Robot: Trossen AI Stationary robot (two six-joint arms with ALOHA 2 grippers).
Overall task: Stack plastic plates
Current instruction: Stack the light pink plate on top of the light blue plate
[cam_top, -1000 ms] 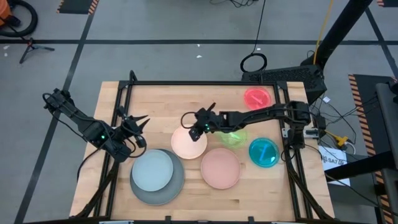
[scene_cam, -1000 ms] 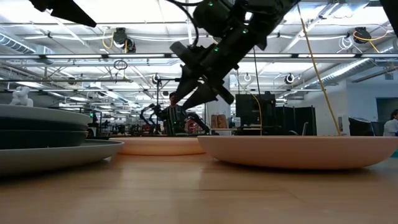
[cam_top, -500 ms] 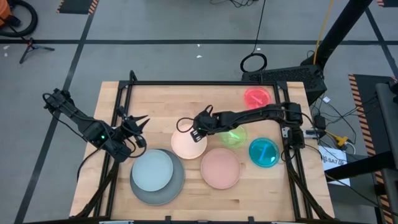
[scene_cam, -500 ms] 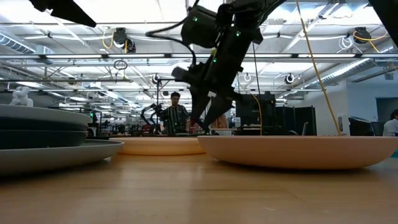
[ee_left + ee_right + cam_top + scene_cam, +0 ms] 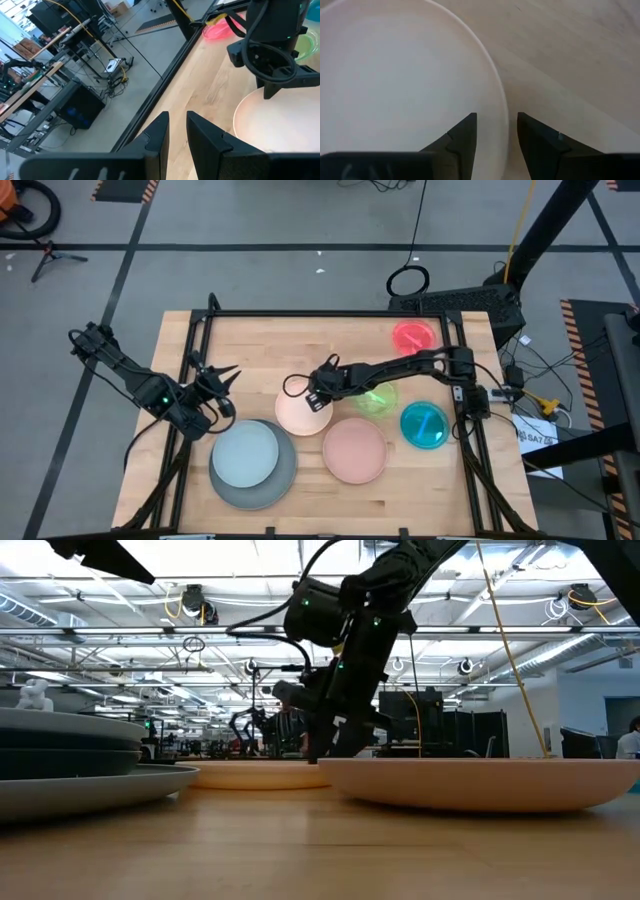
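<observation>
Tabletop [image 5: 250,340] was only partly sorted when I had the right tool [image 5: 311,397] open astride the cream plate's [image 5: 296,416] rim, light blue [image 5: 245,454] already stacked, pink [image 5: 354,450], green, teal, red still loose, left tool [image 5: 205,395] idle, half-closed on nothing.

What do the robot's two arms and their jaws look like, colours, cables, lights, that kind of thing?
Both arms are dark, slim and jointed. The left arm shows a small green light near its wrist, and so does the right arm, which carries a black looped cable there. The left gripper and the right gripper end in black, tapered, wedge-shaped jaws.
</observation>
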